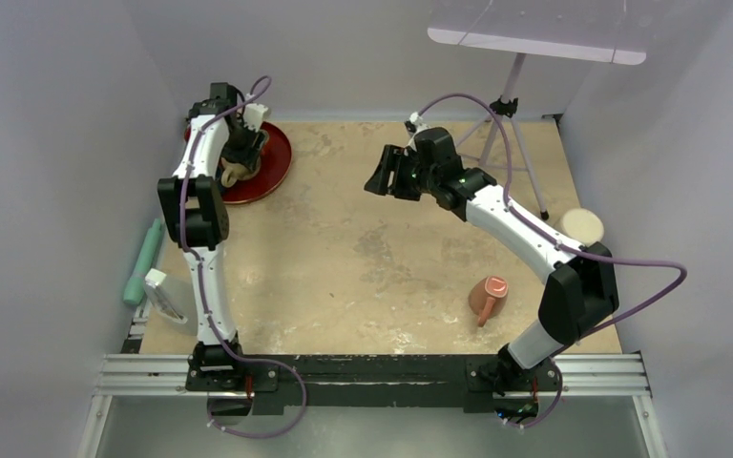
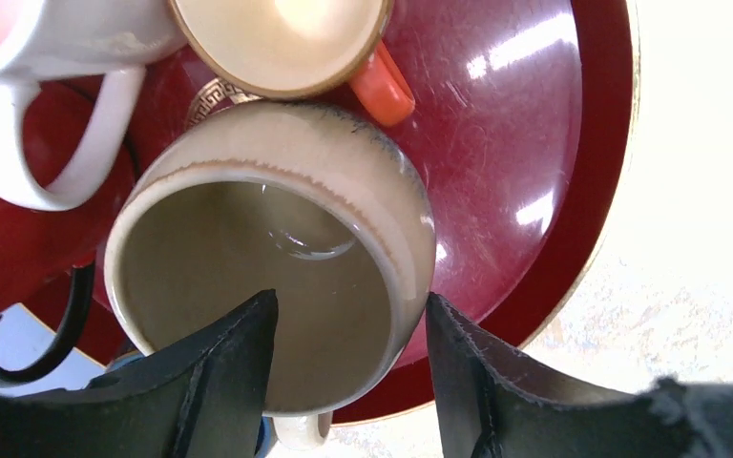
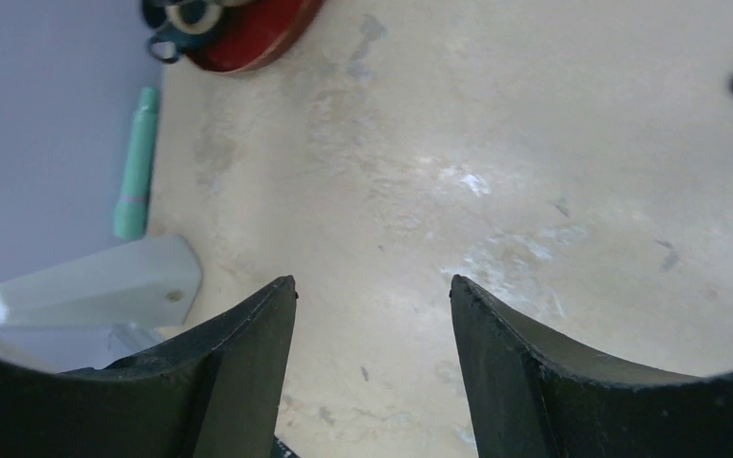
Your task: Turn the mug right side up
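A beige mug stands mouth up on the red plate, and shows in the top view under the left wrist. My left gripper is open and straddles its near wall: one finger inside the mug, the other against the outside of the rim. In the top view the left gripper hangs over the plate. A pink mug sits on the table at the front right, apparently base up, handle toward the near edge. My right gripper is open and empty above the table's middle, far from both mugs; its wrist view shows bare table between the fingers.
A white mug and a cream mug with an orange handle crowd the plate. A teal tool and a white block lie at the left edge. A round cream lid and a tripod stand at the right.
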Tool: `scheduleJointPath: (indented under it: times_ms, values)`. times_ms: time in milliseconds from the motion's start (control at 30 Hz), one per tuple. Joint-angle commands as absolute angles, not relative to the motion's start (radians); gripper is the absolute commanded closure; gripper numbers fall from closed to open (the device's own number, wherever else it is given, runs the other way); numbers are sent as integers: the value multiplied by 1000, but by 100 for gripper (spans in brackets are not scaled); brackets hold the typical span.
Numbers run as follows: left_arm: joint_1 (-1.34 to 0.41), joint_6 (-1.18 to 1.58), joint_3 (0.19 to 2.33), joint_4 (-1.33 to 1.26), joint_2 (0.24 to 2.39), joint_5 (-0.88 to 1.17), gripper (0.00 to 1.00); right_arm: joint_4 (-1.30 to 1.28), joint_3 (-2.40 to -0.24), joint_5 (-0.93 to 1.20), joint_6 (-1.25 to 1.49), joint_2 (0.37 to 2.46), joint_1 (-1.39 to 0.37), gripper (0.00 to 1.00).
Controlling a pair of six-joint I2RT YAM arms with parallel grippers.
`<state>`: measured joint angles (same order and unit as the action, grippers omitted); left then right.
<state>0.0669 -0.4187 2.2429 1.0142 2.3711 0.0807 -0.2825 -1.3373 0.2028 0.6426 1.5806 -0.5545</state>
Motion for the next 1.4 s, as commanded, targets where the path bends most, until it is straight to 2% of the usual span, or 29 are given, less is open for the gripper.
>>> scheduleJointPath:
  times_ms: [0, 200, 333, 500, 567, 633, 800, 1067, 1367]
  values:
    - [63, -421, 2273, 917, 2323, 21, 38, -464, -1377, -33, 624, 1542, -532, 35]
    - [63, -424, 2262, 875, 2336, -39, 39, -504, -1254, -113, 663, 1422, -347, 35]
    - [59, -431, 2212, 887, 2272, 52, 37, -522, -1168, -205, 675, 1334, -177, 34]
    - [51, -463, 2053, 842, 2098, 177, 25, -584, -1119, -449, 689, 1294, -8, 24]
    - [52, -466, 2006, 841, 2030, 231, 24, -613, -1099, -598, 734, 1287, 44, 13]
    - [51, -466, 1951, 841, 1963, 264, 23, -616, -1068, -715, 773, 1279, 79, 6]
    - [51, -450, 1789, 837, 1837, 323, 23, -564, -1011, -783, 809, 1290, 185, 4]
    - [51, -422, 1671, 827, 1757, 375, 23, -486, -950, -738, 831, 1349, 240, 6]
    - [51, -414, 1676, 835, 1727, 374, 24, -388, -891, -638, 803, 1412, 265, 24]
